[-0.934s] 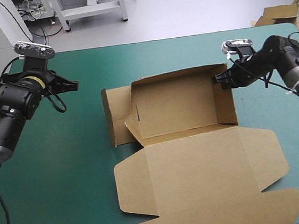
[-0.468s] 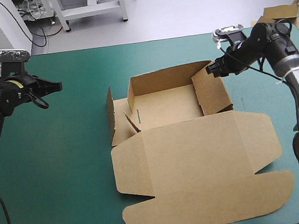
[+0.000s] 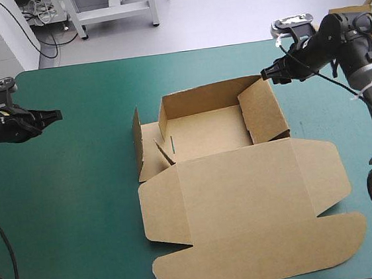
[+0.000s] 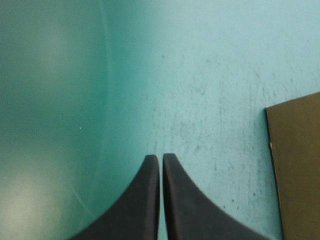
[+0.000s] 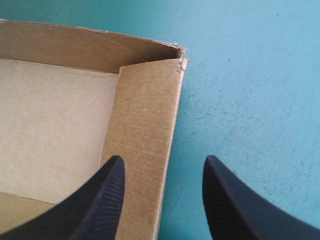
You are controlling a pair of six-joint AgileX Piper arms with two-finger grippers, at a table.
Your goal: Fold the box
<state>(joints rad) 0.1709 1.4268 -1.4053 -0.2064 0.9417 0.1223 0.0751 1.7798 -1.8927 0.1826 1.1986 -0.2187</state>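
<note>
The box [image 3: 205, 134] sits in the middle of the table, on the teal-green cover [image 3: 78, 191], as an open tray. Its far wall [image 3: 207, 92] is up, and the right wall [image 3: 262, 108] is raised but leaning in over the floor. The left flap [image 3: 137, 141] stands on edge, and the big lid [image 3: 245, 193] lies flat, spread toward the near edge. Over at the far right corner is the right gripper [image 3: 264, 74], raised with its black fingers spread wide and nothing between them. Its wrist view shows one finger above the leaning wall's top edge and the other over bare cover just outside. Well apart from the box, out by the table's left edge, the left gripper [image 3: 55, 114] hangs above the cover. It points toward the box with its fingers pressed together in a point, clenched on nothing. From its own camera only a brown edge of the box shows ahead and off to one side.
</note>
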